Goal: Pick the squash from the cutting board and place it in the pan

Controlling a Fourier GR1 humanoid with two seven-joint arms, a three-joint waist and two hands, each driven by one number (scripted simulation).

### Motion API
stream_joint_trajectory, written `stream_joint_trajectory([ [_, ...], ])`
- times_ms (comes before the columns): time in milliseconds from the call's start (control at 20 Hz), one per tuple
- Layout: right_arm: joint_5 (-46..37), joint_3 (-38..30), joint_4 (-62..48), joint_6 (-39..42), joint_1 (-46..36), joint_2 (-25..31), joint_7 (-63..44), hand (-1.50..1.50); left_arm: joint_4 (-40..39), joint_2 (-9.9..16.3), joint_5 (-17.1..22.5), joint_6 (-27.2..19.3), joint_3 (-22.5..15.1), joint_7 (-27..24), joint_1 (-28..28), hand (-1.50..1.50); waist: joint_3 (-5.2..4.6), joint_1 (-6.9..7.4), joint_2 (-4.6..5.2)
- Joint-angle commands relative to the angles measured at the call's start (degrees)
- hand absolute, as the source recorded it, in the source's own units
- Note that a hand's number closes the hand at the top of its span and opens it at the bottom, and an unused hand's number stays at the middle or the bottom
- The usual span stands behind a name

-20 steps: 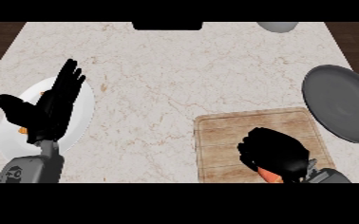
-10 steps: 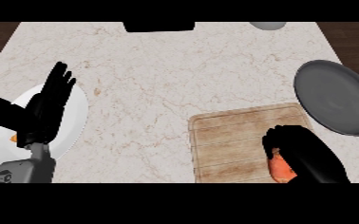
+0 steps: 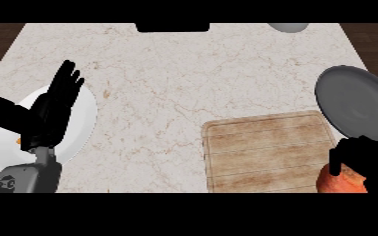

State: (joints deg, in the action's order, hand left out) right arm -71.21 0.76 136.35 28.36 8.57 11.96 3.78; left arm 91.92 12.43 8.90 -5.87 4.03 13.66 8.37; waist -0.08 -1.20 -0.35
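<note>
From the head view, our right hand (image 3: 356, 152) sits at the lower right corner with its fingers curled over the squash (image 3: 341, 180), an orange-red lump mostly hidden, off the board's (image 3: 262, 152) right edge. The pan (image 3: 353, 102) lies just above it, close by, so the right hand is far nearer. Our left hand (image 3: 53, 107) rests open over a white plate (image 3: 83, 122) at the left.

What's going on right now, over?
Right robot hand curled round the orange squash, off the cutting board's right edge. Left robot hand open over the white plate. Pan just ahead, path clear.
</note>
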Motion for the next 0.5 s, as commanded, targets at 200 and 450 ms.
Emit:
stream_joint_trajectory([
  [200, 10.6, -16.6, 2.7, 9.3, -11.1, -2.1, -3.9, 1.5, -0.2, -1.2, -0.9, 0.7, -1.0, -1.3, -1.2, 0.0, 0.09, 0.88, 0.25],
  [450, 11.7, -26.6, -10.2, 1.2, -16.3, -1.5, 0.6, 1.5, 1.8, -2.1, -1.3, 0.4, -1.8, -0.7, -1.3, 0.0, 0.17, 1.29, 0.33],
])
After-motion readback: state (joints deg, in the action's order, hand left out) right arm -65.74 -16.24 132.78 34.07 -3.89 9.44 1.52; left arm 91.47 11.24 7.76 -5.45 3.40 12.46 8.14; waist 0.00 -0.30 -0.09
